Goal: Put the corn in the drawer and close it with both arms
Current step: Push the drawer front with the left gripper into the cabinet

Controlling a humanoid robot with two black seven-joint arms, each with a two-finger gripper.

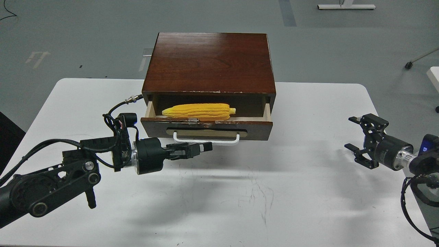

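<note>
On a white table [291,192], seen from the robot's head looking forward and down, sits a dark brown wooden cabinet [209,61] with a flat, reddish top. Its drawer [205,127] is pulled partway out toward the viewer, showing a pale wood interior. The drawer front carries a white bar handle [205,140] on a tan oval plate, and the cabinet's front top edge is chipped.

The corn [199,111], a bright yellow cob, lies lengthwise inside the open drawer, tapered end pointing left, resting near the drawer's front wall and toward its left half.

The left arm [51,181] enters from the lower left, black with a silver wrist ring and looping black cables. The left gripper [202,147] points right, just in front of the drawer's handle and slightly below it; its fingers lie close together and hold nothing. Whether it touches the handle cannot be told.

The right arm [418,161] enters from the right edge. The right gripper [356,135] hangs above the table well apart from the cabinet, fingers spread wide, empty.

A grey floor lies beyond the table.
</note>
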